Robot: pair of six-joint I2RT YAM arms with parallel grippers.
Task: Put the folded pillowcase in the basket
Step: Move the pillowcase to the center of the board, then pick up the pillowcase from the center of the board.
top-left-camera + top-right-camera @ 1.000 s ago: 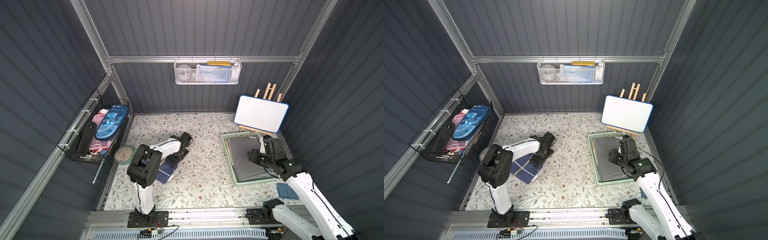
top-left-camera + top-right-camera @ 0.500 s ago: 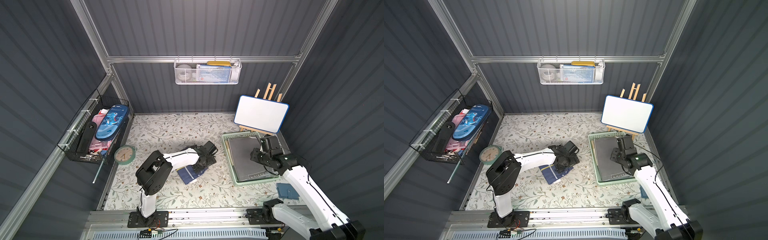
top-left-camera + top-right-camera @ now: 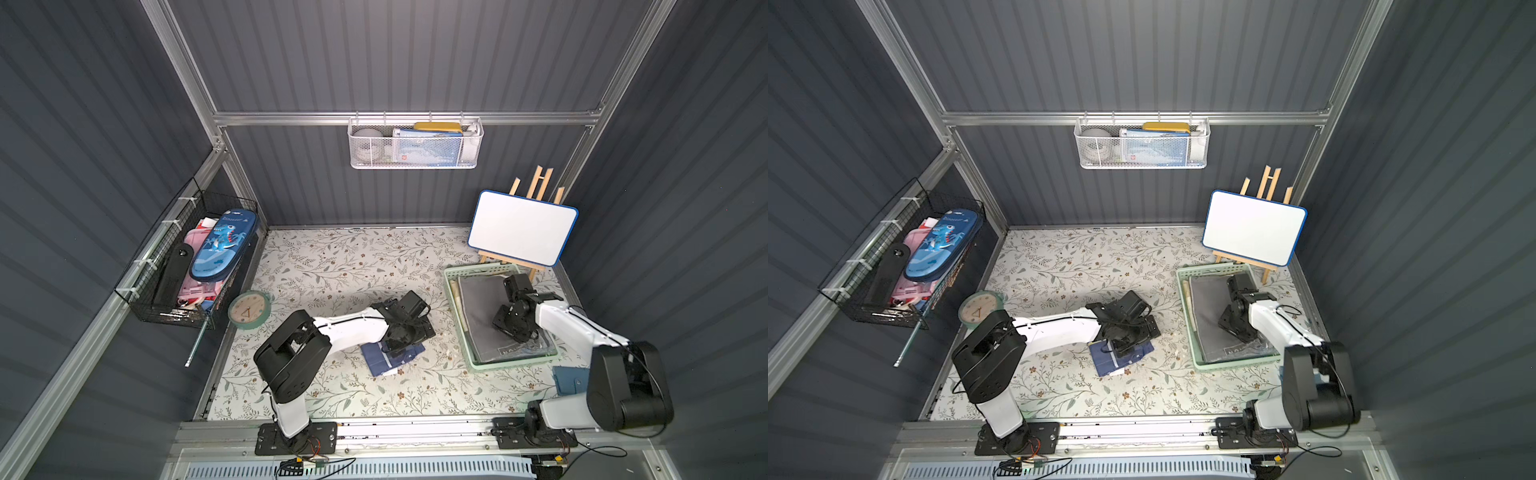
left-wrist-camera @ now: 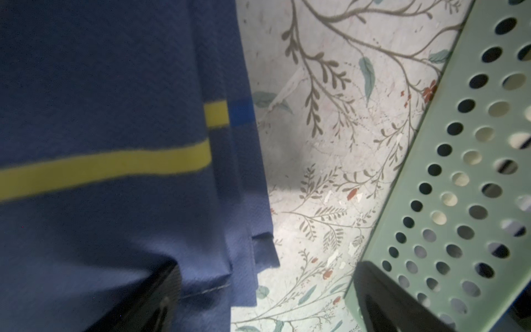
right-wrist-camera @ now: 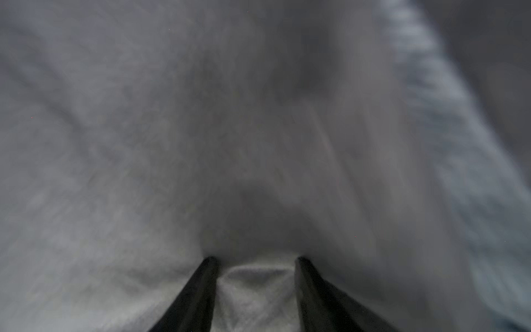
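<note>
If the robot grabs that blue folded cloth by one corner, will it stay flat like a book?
Probably not. The blue folded cloth shows soft, loose layered edges, so it would likely droop and unfold. It looks thin, so it is probably light.

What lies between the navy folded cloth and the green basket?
Only bare floral tabletop, shown in the left wrist view, separates the navy folded cloth from the basket.
</note>
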